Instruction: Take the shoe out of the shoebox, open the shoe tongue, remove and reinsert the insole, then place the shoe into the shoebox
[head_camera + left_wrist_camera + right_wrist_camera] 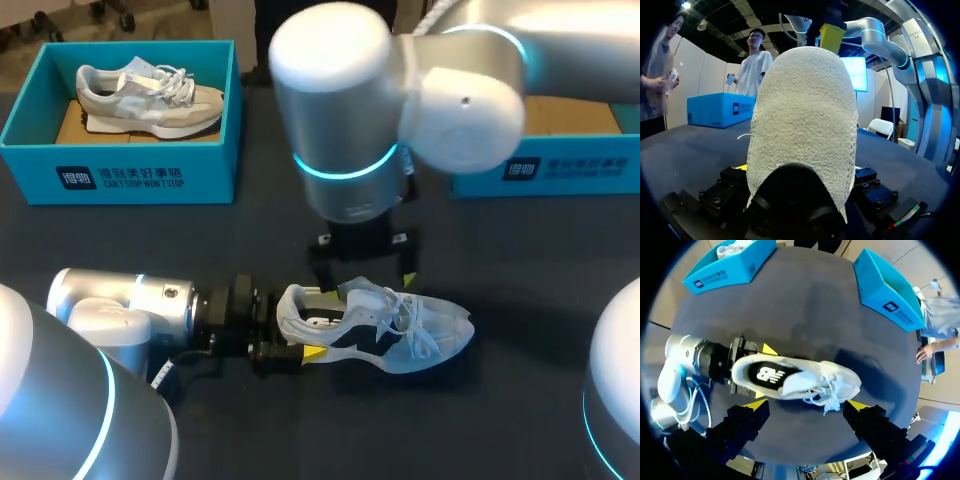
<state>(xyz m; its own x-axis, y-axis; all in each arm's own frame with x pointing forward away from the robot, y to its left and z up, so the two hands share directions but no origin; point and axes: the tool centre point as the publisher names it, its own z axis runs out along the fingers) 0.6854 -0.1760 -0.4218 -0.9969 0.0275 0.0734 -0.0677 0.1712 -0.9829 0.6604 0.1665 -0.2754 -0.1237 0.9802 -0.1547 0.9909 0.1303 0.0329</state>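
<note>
Left tool [303, 322] clamped on shoe [400, 335] heel | right tool [806, 408] apart, above shoe

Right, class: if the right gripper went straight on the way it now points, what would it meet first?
The white shoe, around its opening and tongue, which lies directly ahead of the open right gripper. How far off it is remains unclear.
</note>
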